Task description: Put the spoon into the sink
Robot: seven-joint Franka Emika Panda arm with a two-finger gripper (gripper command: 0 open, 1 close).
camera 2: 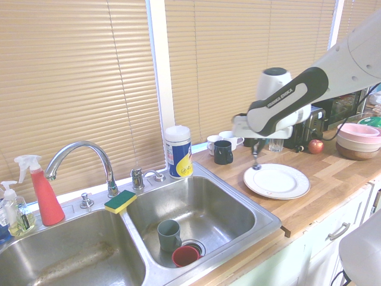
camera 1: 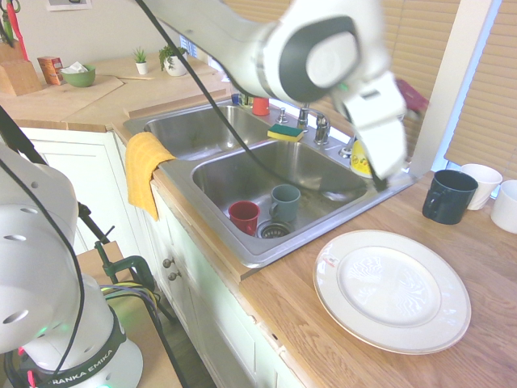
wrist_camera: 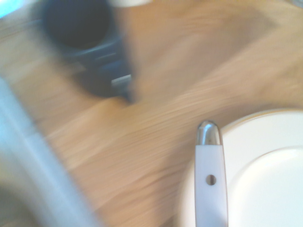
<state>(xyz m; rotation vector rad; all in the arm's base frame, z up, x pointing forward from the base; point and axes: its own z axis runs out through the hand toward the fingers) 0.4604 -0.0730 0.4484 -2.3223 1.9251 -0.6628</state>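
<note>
1. Across the left and centre of the second exterior view, the sink has two steel basins. The right-hand basin holds two cups by the drain, a grey-green cup and a red cup.
2. One green-and-yellow sponge lies on the divider under the single curved faucet.
3. Further right, one white plate sits empty on the wooden counter, with three mugs behind it.
4. Above the plate's near rim hangs the gripper, closed tight. It pinches the spoon, which dangles with its shiny bowl downward and clear of the plate. In the wrist view, the white handle shows beside the plate's edge.
5. Judgement: the step in hand is carrying the spoon over to the right-hand basin.
6. To do this well, keep the grip firm, clear the basin rim, lower the spoon beside the two cups, and only then open.
</note>
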